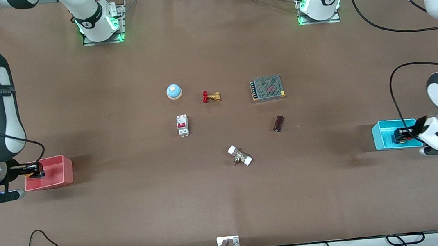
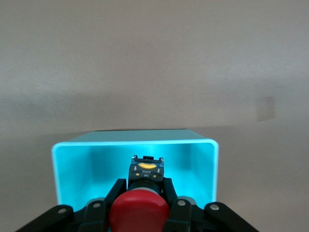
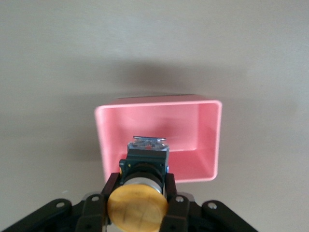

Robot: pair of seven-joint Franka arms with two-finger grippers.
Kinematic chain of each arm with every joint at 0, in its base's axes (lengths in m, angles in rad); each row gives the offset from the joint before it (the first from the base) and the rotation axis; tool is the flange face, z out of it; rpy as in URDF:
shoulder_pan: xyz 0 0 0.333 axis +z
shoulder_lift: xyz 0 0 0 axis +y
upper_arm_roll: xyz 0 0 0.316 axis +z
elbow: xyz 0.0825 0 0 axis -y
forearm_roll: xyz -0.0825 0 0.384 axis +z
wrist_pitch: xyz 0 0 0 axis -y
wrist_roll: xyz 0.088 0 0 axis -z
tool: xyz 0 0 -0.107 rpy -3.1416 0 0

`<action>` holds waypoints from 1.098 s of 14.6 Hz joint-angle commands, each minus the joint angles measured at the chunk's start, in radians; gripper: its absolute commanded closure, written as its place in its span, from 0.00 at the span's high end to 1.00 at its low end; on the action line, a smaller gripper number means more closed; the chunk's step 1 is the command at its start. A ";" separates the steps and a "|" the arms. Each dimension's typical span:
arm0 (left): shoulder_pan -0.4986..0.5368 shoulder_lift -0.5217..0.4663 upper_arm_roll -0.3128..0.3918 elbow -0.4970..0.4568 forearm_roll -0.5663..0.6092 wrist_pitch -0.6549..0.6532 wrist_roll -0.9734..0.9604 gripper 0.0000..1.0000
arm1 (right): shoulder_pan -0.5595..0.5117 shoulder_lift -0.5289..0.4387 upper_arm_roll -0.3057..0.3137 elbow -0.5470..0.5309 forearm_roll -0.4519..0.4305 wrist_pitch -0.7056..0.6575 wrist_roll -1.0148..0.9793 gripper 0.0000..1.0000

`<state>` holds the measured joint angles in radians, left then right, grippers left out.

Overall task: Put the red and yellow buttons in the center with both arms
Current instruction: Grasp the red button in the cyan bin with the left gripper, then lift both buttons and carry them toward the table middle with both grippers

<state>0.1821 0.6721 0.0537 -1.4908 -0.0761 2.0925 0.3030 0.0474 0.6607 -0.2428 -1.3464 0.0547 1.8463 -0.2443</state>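
Obstacles ring the breaker [image 1: 182, 125]: bell [image 1: 173, 91], brass valve [image 1: 211, 96], power supply [image 1: 267, 87], dark cylinder [image 1: 278, 123], white-capped fitting [image 1: 240, 155]. Bare table [image 1: 128, 199] lies nearer the front camera and toward either end.

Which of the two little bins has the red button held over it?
The cyan bin, at the left arm's end of the table: the left gripper grips the red button there.
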 commanded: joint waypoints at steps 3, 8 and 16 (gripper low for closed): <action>-0.029 -0.040 -0.005 0.113 -0.008 -0.196 -0.048 0.01 | 0.133 -0.053 0.000 -0.022 0.061 -0.068 0.207 0.38; -0.177 -0.150 -0.006 0.023 -0.007 -0.214 -0.246 0.01 | 0.215 -0.030 0.000 -0.062 0.188 -0.036 0.275 0.39; -0.377 -0.376 -0.014 -0.507 -0.007 0.231 -0.442 0.01 | 0.405 0.008 0.000 -0.146 0.189 0.074 0.461 0.39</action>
<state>-0.1435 0.3945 0.0329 -1.7952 -0.0761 2.1817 -0.0881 0.4256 0.6739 -0.2319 -1.4695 0.2307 1.9083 0.1961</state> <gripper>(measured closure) 0.634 0.586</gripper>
